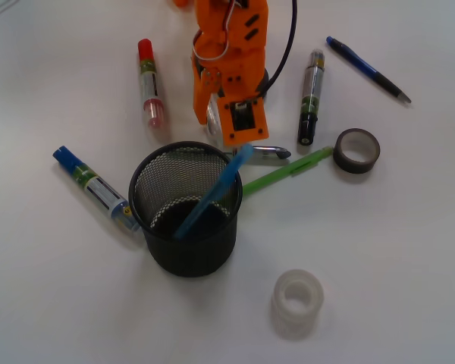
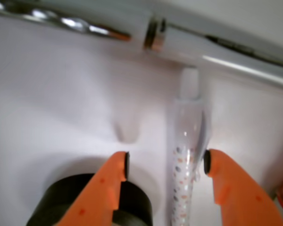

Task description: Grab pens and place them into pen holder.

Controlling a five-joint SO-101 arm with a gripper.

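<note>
The black mesh pen holder [image 1: 186,216] stands at the front centre with the light blue pen [image 1: 212,193] leaning inside it. My orange gripper [image 1: 235,114] hangs low over the table just behind the holder. In the wrist view the gripper [image 2: 166,163] is open, astride the clear-white pen [image 2: 186,155], which lies on the table close to the right pad. The silver pen [image 2: 85,26] lies across beyond it, and also shows in the front view [image 1: 269,153]. The green pen [image 1: 288,171] lies right of the holder. The dark blue pen [image 1: 368,70] lies at the far right.
Thick markers lie around: red cap [image 1: 150,83], blue cap [image 1: 91,186], black cap [image 1: 311,95]. A black tape roll [image 1: 356,150] and a translucent roll [image 1: 297,302] sit to the right. A black round object [image 2: 85,202] lies under the left jaw.
</note>
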